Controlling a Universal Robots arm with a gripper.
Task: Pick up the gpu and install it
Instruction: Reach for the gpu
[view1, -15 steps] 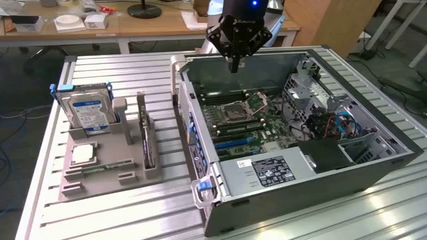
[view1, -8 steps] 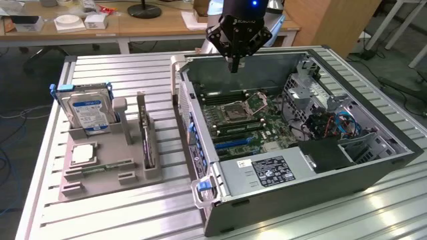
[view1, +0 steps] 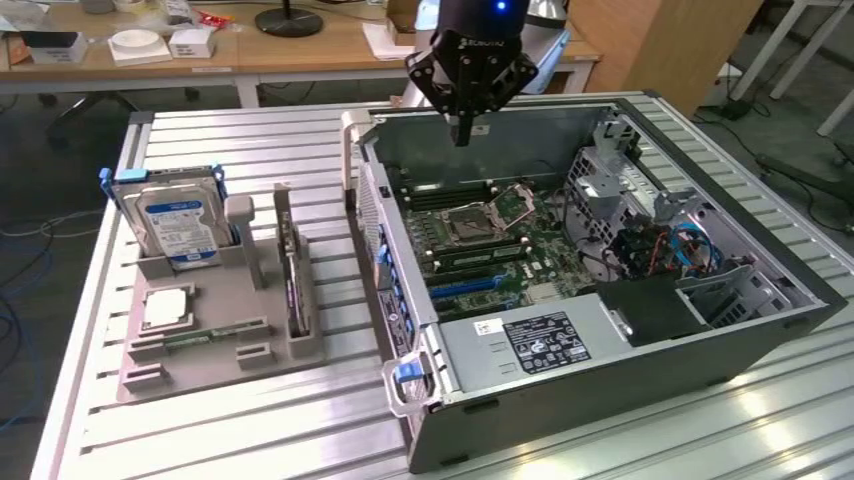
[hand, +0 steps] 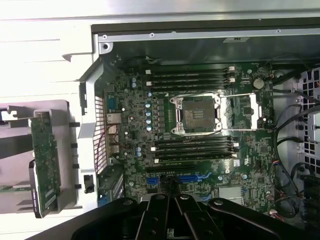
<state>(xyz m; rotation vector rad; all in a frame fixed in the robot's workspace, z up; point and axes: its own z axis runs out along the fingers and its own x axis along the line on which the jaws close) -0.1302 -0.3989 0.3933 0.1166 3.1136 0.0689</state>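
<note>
A: Claw state?
B: Gripper (view1: 462, 133) clenched, nothing in it, hanging over the open computer case (view1: 601, 400), above the motherboard (view1: 534, 235).
A: And the gpu?
B: Gpu (view1: 296, 285) stands on edge in the grey holder (view1: 220, 295), probably slotted, near the hard drive (view1: 178, 225), well apart from the gripper.

On the desk (view1: 267, 430), holder (view1: 230, 292) at the exterior view's left of the case (view1: 601, 400); in the holder, hard drive (view1: 180, 225) and, nearer the case, gpu (view1: 295, 285); pincer (view1: 462, 135) above the case.
</note>
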